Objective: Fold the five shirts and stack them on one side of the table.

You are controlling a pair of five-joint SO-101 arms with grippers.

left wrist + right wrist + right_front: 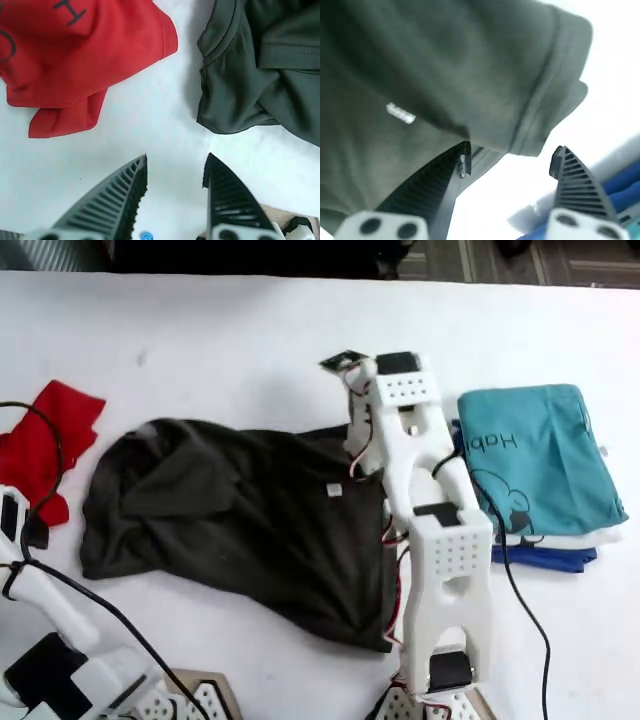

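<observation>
Crumpled dark grey cotton shirt (pixel 240 510) sprawls side to side across the white desk (pixel 250 340) — right hand (pixel 512 150) open at its edge; left hand (pixel 175 162) open too.

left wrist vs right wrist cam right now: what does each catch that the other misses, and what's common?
Left wrist view: the red shirt, crumpled, and the left jaws, open with nothing between them.
Right wrist view: an edge of the folded stack, with its blue layer showing, and the right jaws, open.
Shared: the dark shirt, not yet folded, lying on the white table. The right jaws sit at its hem, while the left jaws are clear of it.
</observation>
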